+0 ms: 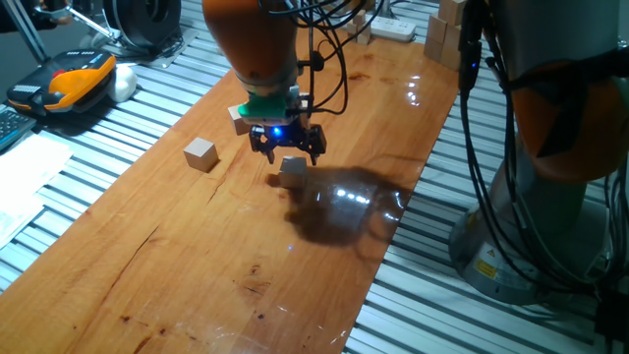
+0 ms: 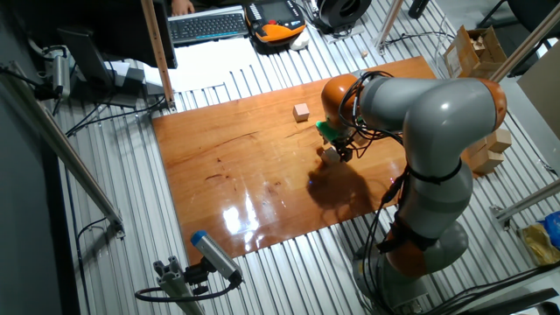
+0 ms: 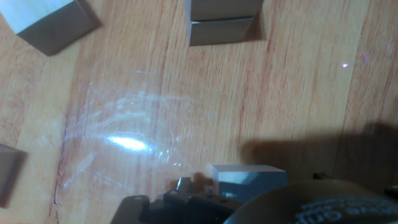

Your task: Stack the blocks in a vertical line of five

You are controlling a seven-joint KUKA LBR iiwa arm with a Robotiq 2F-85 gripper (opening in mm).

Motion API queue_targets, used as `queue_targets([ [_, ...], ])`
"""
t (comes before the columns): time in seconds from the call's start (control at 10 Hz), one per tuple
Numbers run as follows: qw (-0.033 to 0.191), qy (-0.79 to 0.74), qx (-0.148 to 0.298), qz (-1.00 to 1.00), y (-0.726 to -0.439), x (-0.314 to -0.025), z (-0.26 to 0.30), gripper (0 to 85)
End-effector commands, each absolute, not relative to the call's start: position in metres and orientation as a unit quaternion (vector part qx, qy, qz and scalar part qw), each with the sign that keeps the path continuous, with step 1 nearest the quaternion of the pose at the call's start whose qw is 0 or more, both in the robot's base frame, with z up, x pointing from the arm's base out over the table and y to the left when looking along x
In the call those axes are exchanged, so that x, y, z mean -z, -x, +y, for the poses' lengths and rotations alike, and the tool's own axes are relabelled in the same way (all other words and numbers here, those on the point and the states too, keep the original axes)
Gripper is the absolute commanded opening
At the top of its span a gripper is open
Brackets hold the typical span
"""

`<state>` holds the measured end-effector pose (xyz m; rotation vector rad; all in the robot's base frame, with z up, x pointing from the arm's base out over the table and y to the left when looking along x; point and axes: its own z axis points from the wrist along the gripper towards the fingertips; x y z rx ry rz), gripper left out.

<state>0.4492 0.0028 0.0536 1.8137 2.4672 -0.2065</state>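
Note:
My gripper (image 1: 286,149) hangs open just above one small tan block (image 1: 292,169) on the wooden table (image 1: 197,265); its fingers stand wider than the block. The same block shows in the other fixed view (image 2: 331,157) and at the bottom of the hand view (image 3: 249,177), next to the gripper's dark body. A second block (image 1: 200,153) lies apart to the left, also in the other fixed view (image 2: 302,112). Another block (image 1: 239,113) is partly hidden behind the hand. The hand view shows three blocks apart (image 3: 224,22), one at the top left (image 3: 50,22), one at the top middle and one at the left edge (image 3: 7,174).
A white power strip (image 1: 393,29) and larger pale wooden blocks (image 1: 447,34) sit at the table's far end. A orange-black handset (image 1: 74,79) lies left of the table. The arm's grey base (image 1: 550,197) and cables stand at the right edge.

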Motion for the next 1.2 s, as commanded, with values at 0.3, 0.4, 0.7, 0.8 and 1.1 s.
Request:
queue_targets([
  [0.3, 0.037, -0.593, 0.072, 0.801, -0.4494, -0.0495, 0.0035, 85.0],
  [0.4, 0.038, -0.594, 0.076, 0.8, -0.4496, -0.0471, 0.0039, 85.0],
  [0.7, 0.038, -0.595, 0.078, 0.799, -0.4497, -0.0464, 0.0038, 85.0],
  [0.8, 0.038, -0.596, 0.078, 0.798, -0.4497, -0.0461, 0.0039, 85.0],
  [1.1, 0.038, -0.596, 0.078, 0.798, -0.4498, -0.0447, 0.0042, 85.0],
])
